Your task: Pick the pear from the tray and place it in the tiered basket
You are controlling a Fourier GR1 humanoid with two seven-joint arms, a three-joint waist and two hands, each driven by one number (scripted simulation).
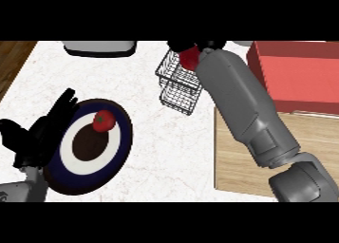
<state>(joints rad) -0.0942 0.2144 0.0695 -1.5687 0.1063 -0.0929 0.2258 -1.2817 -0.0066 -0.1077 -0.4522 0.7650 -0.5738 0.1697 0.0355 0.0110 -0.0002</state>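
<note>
Head view shows a red fruit (190, 57), the pear by the task though red here, held at the top of the wire tiered basket (177, 84), near the far edge of the white bench (164, 142). The right hand (200, 47) is curled round it, black fingers closing over its upper side, so only part of the fruit shows. The right forearm (242, 104) runs long and grey from the lower right up to that spot, crossing above the basket's right side.

To the right of the basket lies a red tray (305, 76), and in front of it a wooden board (249, 166) partly hidden by the arm. At the far edge, left of the basket, stands a pale grey object (100, 47), cut by the frame.

Well apart, at the lower left, a dark round plate (67, 175) with a white ring carries a red tomato (104, 121) near its upper rim. The left hand (39, 135) rests beside the plate's left edge, fingers straight and spread, holding nothing.
</note>
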